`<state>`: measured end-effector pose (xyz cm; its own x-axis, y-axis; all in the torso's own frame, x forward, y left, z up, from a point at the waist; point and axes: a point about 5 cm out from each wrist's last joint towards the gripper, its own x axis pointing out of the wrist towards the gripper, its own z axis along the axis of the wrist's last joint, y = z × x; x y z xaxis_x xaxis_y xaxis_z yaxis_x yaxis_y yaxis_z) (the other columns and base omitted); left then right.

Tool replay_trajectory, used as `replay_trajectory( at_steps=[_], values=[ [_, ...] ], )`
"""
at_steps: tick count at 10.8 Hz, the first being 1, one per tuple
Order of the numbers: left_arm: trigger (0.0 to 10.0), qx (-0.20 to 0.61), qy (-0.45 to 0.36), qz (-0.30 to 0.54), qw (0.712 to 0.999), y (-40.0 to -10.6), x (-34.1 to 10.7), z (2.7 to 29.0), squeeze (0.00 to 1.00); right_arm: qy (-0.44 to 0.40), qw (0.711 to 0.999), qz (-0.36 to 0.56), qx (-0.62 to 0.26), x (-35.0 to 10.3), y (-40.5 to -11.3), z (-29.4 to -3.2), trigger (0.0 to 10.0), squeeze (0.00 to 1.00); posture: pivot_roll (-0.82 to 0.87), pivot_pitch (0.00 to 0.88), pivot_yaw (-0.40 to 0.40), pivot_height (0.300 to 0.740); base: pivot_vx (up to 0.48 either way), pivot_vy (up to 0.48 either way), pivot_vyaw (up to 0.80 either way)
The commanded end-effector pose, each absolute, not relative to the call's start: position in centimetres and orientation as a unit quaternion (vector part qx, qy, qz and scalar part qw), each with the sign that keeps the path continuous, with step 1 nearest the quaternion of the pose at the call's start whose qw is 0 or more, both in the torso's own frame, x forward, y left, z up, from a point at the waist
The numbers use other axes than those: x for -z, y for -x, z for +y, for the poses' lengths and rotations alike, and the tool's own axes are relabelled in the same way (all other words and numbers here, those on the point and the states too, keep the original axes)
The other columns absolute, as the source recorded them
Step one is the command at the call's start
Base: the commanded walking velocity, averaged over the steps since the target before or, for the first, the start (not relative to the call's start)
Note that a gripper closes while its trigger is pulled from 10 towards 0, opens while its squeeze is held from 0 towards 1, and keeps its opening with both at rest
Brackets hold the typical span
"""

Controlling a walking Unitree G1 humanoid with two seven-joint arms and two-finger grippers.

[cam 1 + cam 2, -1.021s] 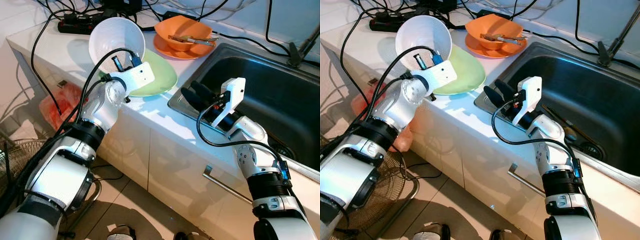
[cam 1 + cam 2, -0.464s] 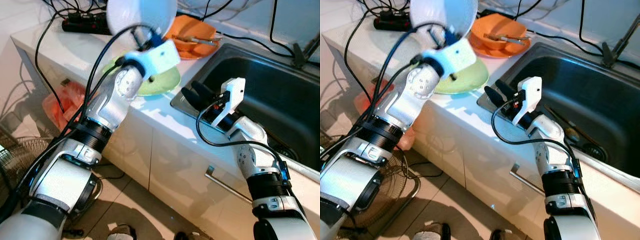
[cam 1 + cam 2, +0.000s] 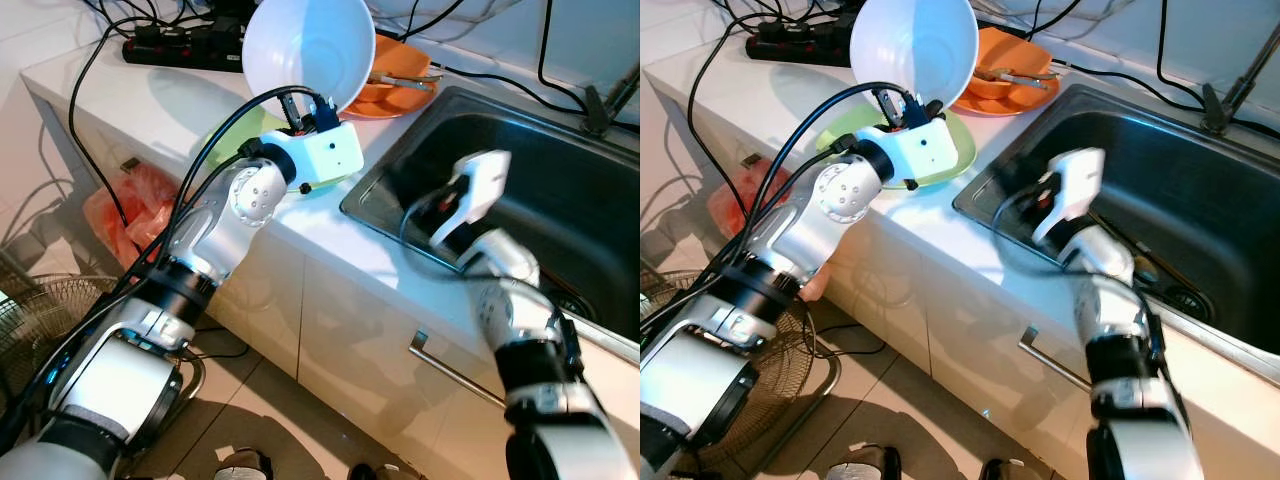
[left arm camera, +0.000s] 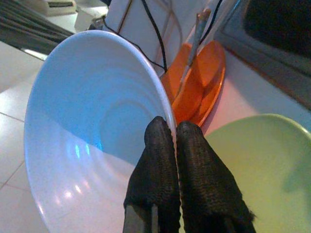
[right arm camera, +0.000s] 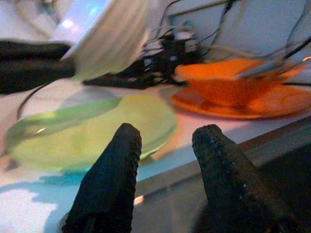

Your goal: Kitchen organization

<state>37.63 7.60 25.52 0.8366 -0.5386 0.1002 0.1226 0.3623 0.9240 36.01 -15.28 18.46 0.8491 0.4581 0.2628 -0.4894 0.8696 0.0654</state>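
My left gripper is shut on the rim of a white bowl. It holds the bowl tilted in the air above the light green plate on the white counter. Just beyond stands an orange bowl on an orange plate, with utensils lying in it. My right gripper is open and holds nothing. It hovers at the near left corner of the steel sink, pointing toward the green plate and the orange bowl. The right arm is blurred in the eye views.
A black power strip and several cables lie at the back of the counter. A faucet rises behind the sink. A red bag hangs from the cabinet and a fan sits on the floor to the left, and a handle sticks out of the cabinet front.
My left gripper has lifted the white bowl and carried it right, toward the orange dishes. My right arm has shifted slightly at the sink edge and is now blurred.
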Motion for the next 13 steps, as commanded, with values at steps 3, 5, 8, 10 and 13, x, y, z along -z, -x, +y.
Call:
replay_trajectory(
  at_steps=[3, 5, 8, 10, 13],
  values=[
    [10.0, 0.248, -0.537, -0.226, 0.774, -36.6, -25.8, 6.5, 0.0, -0.079, 0.976, -0.141, -0.146, -19.5, -36.9, -17.9, 10.0, 0.0, 0.08, 0.096, -0.035, 0.74, 0.0, 0.0, 0.0],
    [10.0, 0.272, -0.559, -0.22, 0.752, -36.4, -25.3, 6.1, 0.0, -0.083, 0.981, -0.151, -0.091, -20.0, -37.2, -19.4, 10.0, 0.0, 0.08, 0.096, -0.032, 0.74, 0.0, 0.0, 0.0],
    [10.0, 0.293, -0.574, -0.21, 0.735, -36.5, -24.4, 4.7, 0.0, -0.093, 0.981, -0.168, -0.017, -20.8, -37.4, -21.7, 10.0, 0.0, 0.07, 0.097, -0.028, 0.74, 0.0, 0.0, 0.0],
    [10.0, 0.293, -0.575, -0.208, 0.735, -36.7, -24.1, 4.0, 0.0, -0.093, 0.98, -0.175, -0.032, -21.3, -37.5, -21.3, 10.0, 0.0, 0.07, 0.096, -0.026, 0.74, 0.0, 0.0, 0.0],
    [10.0, 0.282, -0.584, -0.206, 0.733, -37.2, -23.6, 3.4, 0.0, -0.085, 0.977, -0.184, -0.072, -22.2, -37.4, -20.2, 10.0, 0.0, 0.06, 0.097, -0.021, 0.74, 0.0, 0.0, 0.0]
  ],
)
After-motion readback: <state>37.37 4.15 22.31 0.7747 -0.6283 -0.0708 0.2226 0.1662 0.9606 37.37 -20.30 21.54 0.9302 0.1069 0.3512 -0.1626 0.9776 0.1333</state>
